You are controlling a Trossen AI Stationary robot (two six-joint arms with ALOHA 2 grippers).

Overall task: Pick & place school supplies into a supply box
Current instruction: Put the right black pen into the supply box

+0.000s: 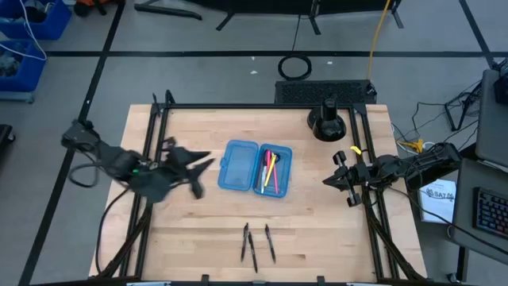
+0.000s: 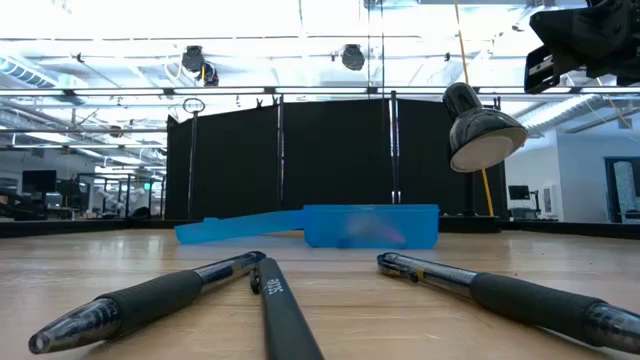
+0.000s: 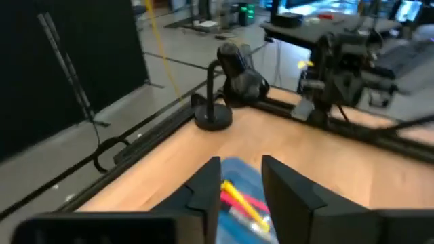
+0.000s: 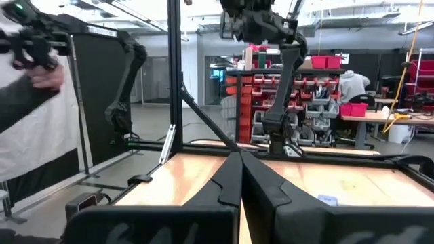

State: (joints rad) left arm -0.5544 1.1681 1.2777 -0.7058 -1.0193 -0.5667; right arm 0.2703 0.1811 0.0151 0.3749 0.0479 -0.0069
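The translucent blue supply box (image 1: 255,168) lies open on the middle of the table. A yellow pencil (image 1: 271,168) and pink pens (image 1: 275,176) lie in its right half. Three black pens (image 1: 258,242) lie on the wood near the front edge and fill the foreground of the low view (image 2: 290,310). My left gripper (image 1: 205,173) hovers just left of the box, open, with nothing between its fingers (image 3: 241,166). Past them the box and pencil (image 3: 239,196) show. My right gripper (image 1: 327,181) waits at the table's right edge, shut and empty (image 4: 241,159).
A black desk lamp (image 1: 328,121) stands at the far right of the table, behind the box. Black frame rails (image 1: 151,159) run along the table's left and right sides. Bare wood lies between the box and the three pens.
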